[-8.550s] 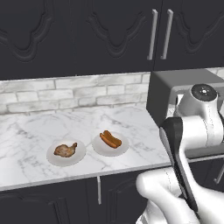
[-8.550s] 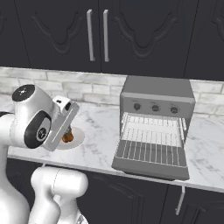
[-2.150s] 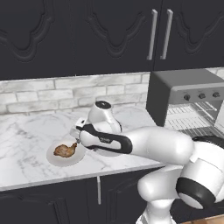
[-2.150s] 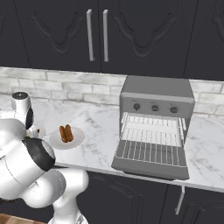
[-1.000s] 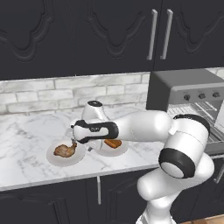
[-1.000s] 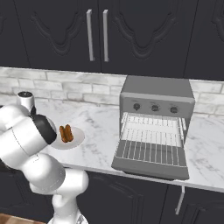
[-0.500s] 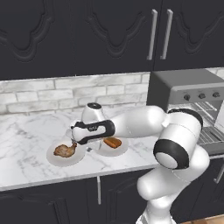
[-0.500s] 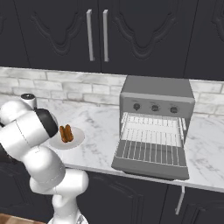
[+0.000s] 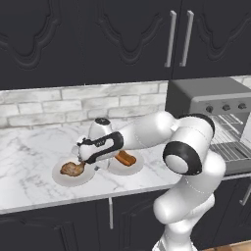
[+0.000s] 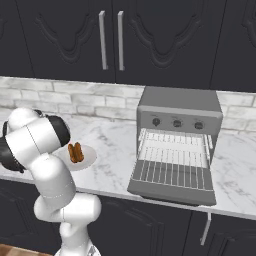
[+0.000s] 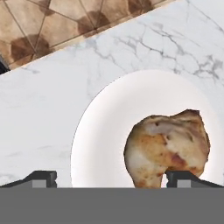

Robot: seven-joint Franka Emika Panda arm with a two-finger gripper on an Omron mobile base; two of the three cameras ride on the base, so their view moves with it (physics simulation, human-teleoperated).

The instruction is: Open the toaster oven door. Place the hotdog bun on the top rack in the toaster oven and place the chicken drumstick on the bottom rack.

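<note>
Chicken drumstick (image 11: 168, 146): we record a lumpy, golden-brown roasted piece with mottled skin, lying on a round white plate (image 11: 109, 131) on the white marble bench (image 11: 48, 105). Tool (image 9: 81, 160): fingers spread wide, holding nothing, poised just over the drumstick. Hotdog bun (image 9: 125, 158): elongated, orange-brown, on a second white plate (image 9: 128, 168) beside. Toaster oven (image 10: 178, 131): boxy grey metal, toaster oven door (image 10: 170, 181) folded down, wire racks showing.

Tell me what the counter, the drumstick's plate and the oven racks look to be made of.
Counter: polished marble or a lookalike, white with grey veins.
Plate: glazed ceramic by its look, plain smooth white; could be plastic.
Racks: bare metal wire, thin silver bars in a grid.
</note>
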